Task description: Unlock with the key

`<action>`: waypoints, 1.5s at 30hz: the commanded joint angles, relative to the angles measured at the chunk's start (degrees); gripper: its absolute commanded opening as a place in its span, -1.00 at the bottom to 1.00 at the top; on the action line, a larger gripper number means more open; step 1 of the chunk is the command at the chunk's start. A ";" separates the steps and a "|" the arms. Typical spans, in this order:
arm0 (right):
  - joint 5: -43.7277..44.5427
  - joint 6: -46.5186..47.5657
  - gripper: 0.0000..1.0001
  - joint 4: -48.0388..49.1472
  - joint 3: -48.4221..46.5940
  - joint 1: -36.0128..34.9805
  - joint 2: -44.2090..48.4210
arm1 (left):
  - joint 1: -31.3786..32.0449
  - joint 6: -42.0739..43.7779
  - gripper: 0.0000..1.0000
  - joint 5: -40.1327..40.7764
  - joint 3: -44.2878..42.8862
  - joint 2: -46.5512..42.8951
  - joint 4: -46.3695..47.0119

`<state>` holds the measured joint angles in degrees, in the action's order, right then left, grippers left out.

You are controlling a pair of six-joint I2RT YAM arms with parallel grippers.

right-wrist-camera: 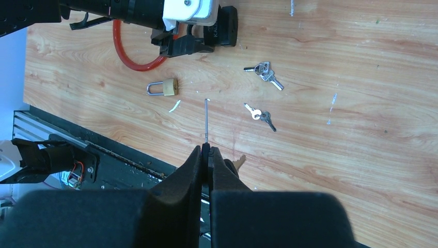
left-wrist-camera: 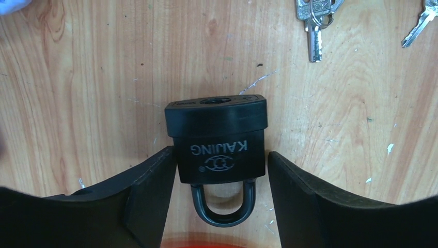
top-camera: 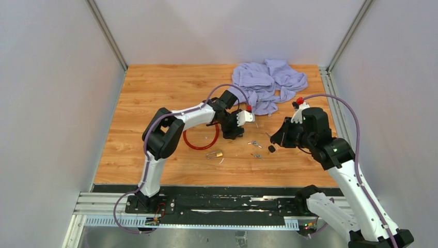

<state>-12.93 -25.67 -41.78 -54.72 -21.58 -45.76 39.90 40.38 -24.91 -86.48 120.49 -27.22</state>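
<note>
Left wrist view: black padlock (left-wrist-camera: 217,137), stamped KAIJING, lies flat on the wooden table (left-wrist-camera: 77,93) with its keyhole end away from the camera and its shackle towards it. The left gripper (left-wrist-camera: 221,154) brackets the body with its jaws apart. One finger (left-wrist-camera: 150,191) meets the lock's side, and a sliver of gap shows at the other. A key bunch (left-wrist-camera: 312,20) and a second key set (left-wrist-camera: 421,26) lie beyond the lock, well apart from it. No other view shows this close fit.

Right wrist view: right gripper (right-wrist-camera: 206,151) has its jaws pressed together. A thin metal strip (right-wrist-camera: 206,120) runs from the fingertips out over the table; whether it is held cannot be told. This view also shows a brass padlock (right-wrist-camera: 164,88) lying on its side, near a red cable loop (right-wrist-camera: 129,57).

Top external view: only this view shows a crumpled lilac cloth (top-camera: 268,82) at the far edge of the table.
- Left arm: elbow raised over the left half of the table, forearm reaching right, wrist bent down over the table centre.
- Right arm: rises from its base at the near right and leans forward and left, with the gripper raised above the table near the keys and apart from the left one.
</note>
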 commanded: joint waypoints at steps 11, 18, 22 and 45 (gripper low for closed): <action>-0.87 0.60 -0.99 0.40 -1.12 0.93 0.54 | 0.27 -1.54 -0.77 -0.72 2.84 -6.95 1.17; -2.32 0.95 -0.99 1.12 -1.25 1.00 0.22 | -1.52 0.63 -0.98 -3.69 6.17 -20.53 -3.79; -4.41 0.95 -0.99 2.26 -2.06 1.02 -0.95 | -3.64 7.89 -0.99 -6.43 5.38 -30.39 -12.95; -19.51 2.50 -0.99 10.40 -0.82 0.91 -5.75 | -2.37 33.55 -0.99 -20.06 34.03 -80.34 7.22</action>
<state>-29.98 -23.90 -33.45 -55.18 -21.47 -51.81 37.41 69.65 -44.12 -51.64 41.08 -27.20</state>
